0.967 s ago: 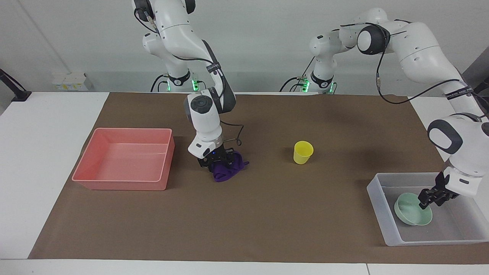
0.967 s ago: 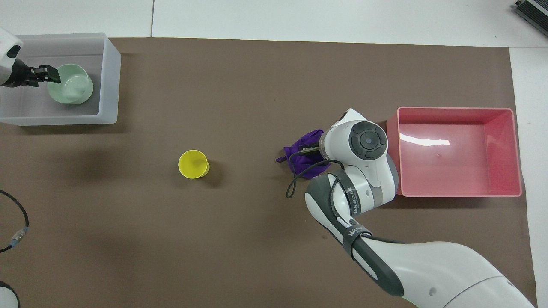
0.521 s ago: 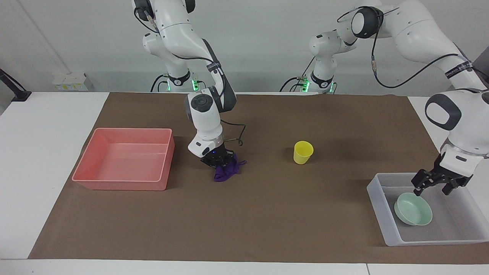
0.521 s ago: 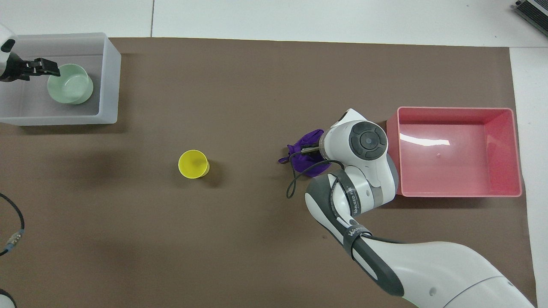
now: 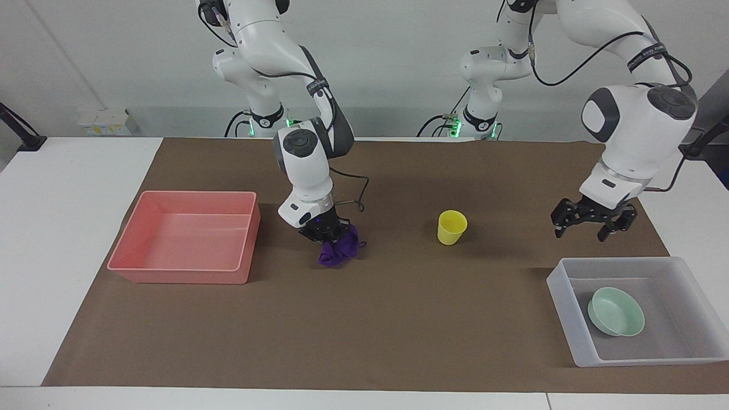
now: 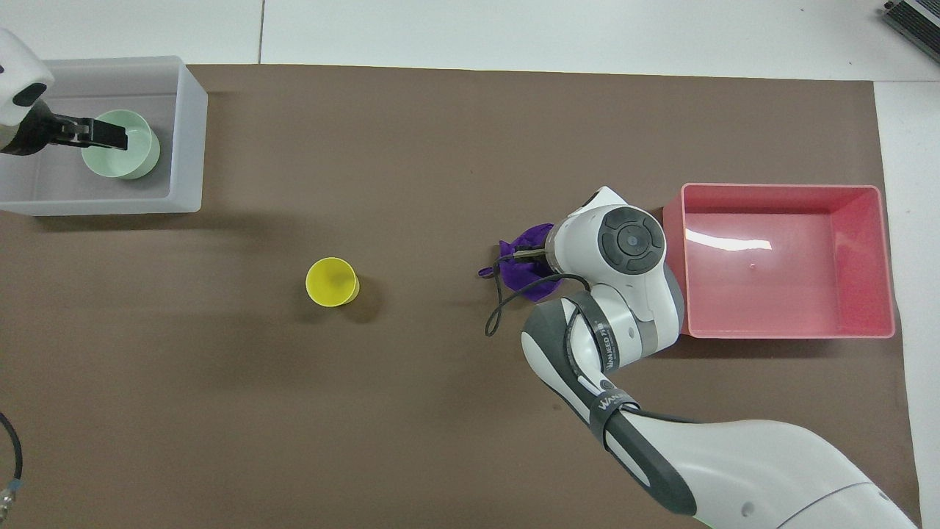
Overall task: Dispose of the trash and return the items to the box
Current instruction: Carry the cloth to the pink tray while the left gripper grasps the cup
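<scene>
The dark purple fabric wad (image 5: 340,252) hangs from my right gripper (image 5: 330,233), which is shut on its top, beside the pink tub. In the overhead view the wad (image 6: 520,266) shows partly under the right wrist, which hides the gripper. The mint-green bowl (image 5: 616,311) lies in the translucent whitish box (image 5: 561,296) at the left arm's end. My left gripper (image 5: 592,228) is open and empty, raised over the box's edge nearest the robots. From overhead it (image 6: 117,137) overlaps the bowl (image 6: 132,158) in the box (image 6: 187,132). The yellow cup (image 5: 452,226) (image 6: 332,281) stands upright mid-table.
The pink tub (image 5: 188,273) (image 6: 786,330) stands empty toward the right arm's end, close beside the right wrist. A brown mat (image 5: 398,319) covers the table between the tubs. A black cable loops off the right wrist.
My left gripper let go of the bowl and rose out of the box toward the robots. My right gripper closed on the wad and lifted it slightly.
</scene>
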Available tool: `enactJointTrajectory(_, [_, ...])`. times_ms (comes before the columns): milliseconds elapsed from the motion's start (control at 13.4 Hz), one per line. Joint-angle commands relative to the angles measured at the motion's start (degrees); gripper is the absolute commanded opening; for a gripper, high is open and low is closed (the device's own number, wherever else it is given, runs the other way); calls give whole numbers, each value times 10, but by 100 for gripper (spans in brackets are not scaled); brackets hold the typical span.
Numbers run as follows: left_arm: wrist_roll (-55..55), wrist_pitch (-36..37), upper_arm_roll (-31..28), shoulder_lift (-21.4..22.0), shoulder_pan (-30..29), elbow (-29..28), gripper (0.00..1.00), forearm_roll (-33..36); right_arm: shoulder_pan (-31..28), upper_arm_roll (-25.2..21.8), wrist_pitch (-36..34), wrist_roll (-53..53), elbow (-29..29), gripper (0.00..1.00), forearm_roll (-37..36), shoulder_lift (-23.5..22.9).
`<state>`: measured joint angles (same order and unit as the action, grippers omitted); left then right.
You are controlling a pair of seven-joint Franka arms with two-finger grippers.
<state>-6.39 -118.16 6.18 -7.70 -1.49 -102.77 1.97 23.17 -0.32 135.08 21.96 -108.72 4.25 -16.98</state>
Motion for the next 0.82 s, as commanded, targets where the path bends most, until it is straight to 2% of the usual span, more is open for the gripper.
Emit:
enactJointTrajectory(0, [37, -67, -8, 39, 55, -88, 100, 10, -6, 4, -40, 26, 4, 0, 15, 43])
enactJointTrajectory(447, [41, -119, -7, 59, 132, -176, 100, 9, -38, -7, -145, 20, 31, 0, 4, 125])
enactJointTrajectory(744, [66, -216, -7, 66, 158, -247, 100, 9, -76, -10, -190, -11, 36, 0, 1, 165])
